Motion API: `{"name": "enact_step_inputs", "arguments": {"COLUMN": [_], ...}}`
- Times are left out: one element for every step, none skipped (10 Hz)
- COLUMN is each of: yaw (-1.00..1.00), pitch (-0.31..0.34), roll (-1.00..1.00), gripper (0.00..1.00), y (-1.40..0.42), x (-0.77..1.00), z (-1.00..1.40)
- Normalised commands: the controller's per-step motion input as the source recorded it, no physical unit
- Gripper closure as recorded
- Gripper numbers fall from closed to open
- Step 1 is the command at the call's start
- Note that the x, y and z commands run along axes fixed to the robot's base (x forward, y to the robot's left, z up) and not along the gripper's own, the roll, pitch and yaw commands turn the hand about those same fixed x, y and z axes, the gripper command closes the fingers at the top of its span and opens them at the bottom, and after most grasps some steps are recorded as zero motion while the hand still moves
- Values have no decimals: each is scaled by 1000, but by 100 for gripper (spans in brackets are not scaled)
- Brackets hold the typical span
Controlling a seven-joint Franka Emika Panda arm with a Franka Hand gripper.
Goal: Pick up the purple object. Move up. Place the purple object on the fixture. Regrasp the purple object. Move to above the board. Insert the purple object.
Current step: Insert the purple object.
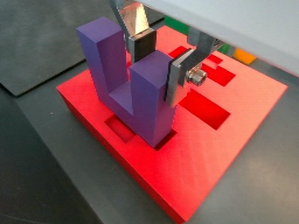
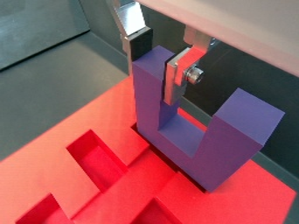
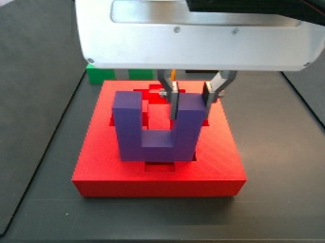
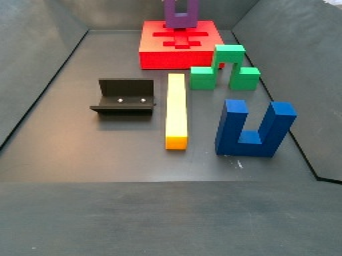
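Observation:
The purple object (image 1: 103, 61) is held upright over the red board (image 1: 222, 149), its base just above a slot and both prongs pointing up. It shows the same way in the other wrist view (image 2: 228, 131) and in both side views (image 3: 133, 123) (image 4: 179, 14). My gripper (image 1: 160, 70) straddles one prong near its top, with the silver fingers (image 2: 177, 77) against opposite faces, shut on it. In a side view the gripper (image 3: 192, 93) hangs over the right-hand prong. The fixture (image 4: 124, 98) stands bare on the floor, apart from the board (image 4: 160, 55).
On the floor near the board lie a yellow bar (image 4: 177, 110), a green arch block (image 4: 222, 68) and a blue two-pronged block (image 4: 254, 128). Open recessed slots (image 2: 100, 157) lie beside the purple object. Sloped grey walls ring the floor.

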Motion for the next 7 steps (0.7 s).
{"name": "enact_step_inputs", "arguments": {"yaw": [0, 0, 0, 14, 0, 0, 0], "pitch": [0, 4, 0, 0, -26, 0, 0], "roll": [209, 193, 113, 33, -6, -4, -9], "gripper": [100, 100, 100, 100, 100, 100, 100], "y": [0, 0, 66, 0, -3, -3, 0], "x": [280, 317, 100, 211, 140, 240, 126], "z": [-229, -206, -266, -569, -991, -1000, -997]}}
